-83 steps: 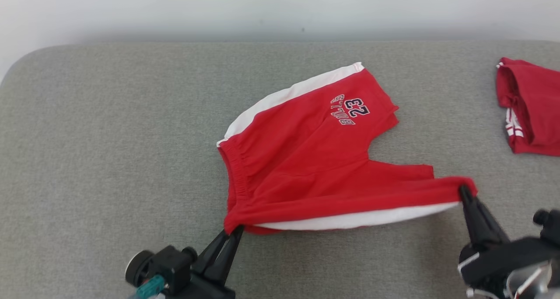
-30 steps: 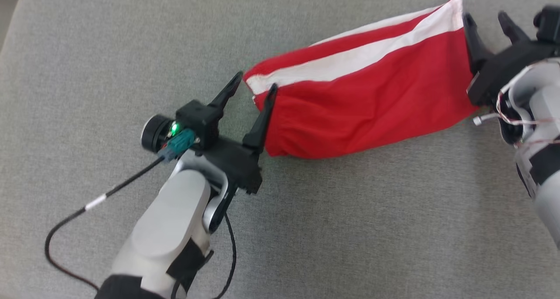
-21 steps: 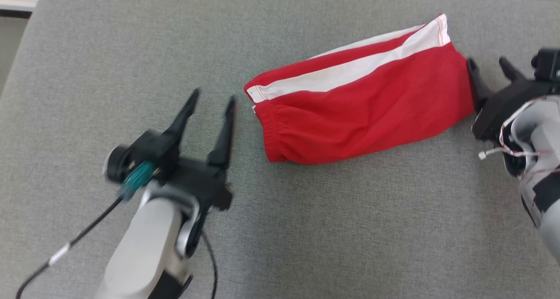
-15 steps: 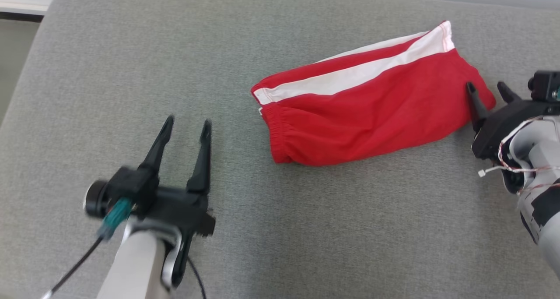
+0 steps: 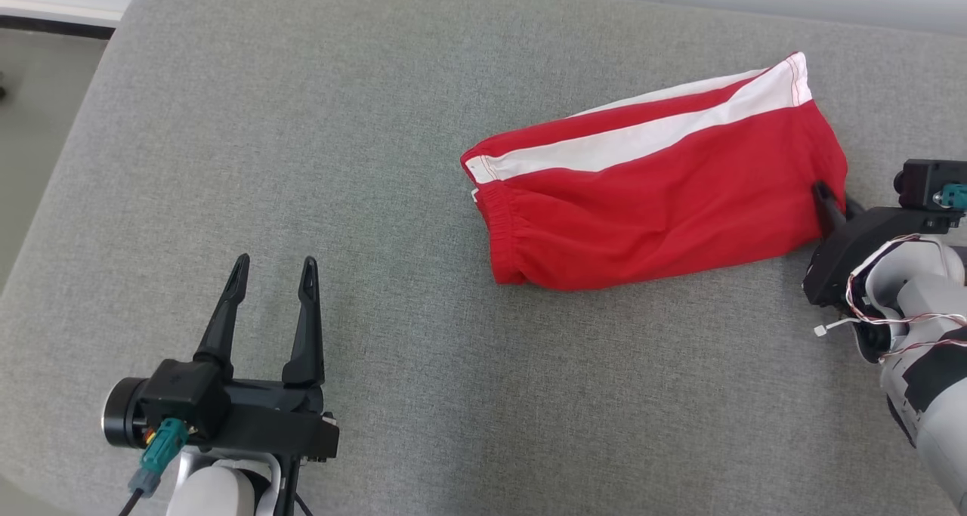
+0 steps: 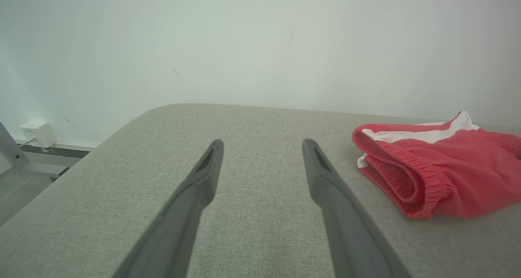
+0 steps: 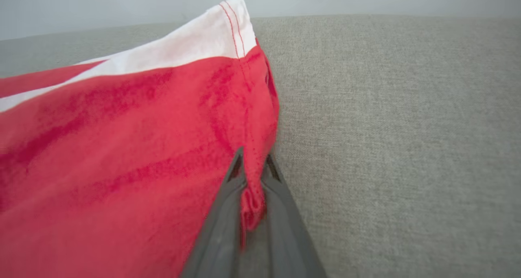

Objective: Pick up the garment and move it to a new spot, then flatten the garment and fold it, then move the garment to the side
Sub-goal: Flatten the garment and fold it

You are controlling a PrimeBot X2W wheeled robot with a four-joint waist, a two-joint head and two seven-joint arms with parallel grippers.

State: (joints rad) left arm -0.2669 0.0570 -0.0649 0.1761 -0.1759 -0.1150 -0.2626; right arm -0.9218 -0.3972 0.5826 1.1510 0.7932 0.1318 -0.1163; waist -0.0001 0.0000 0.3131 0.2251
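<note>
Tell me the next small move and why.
Probably drag the folded shorts sideways to the robot's right with the right end effector: it is shut on their hem, they lie folded on the grey pad, and the left end effector is open and apart from them.

On my screen I see a grey, woven-cloth pad [image 5: 363, 138] with a rounded far-left corner. Toward its right side lie red shorts [image 5: 650, 206], folded double and slightly askew. A white stripe runs along their far edge, the gathered waistband is turned left and the leg hem right.
</note>
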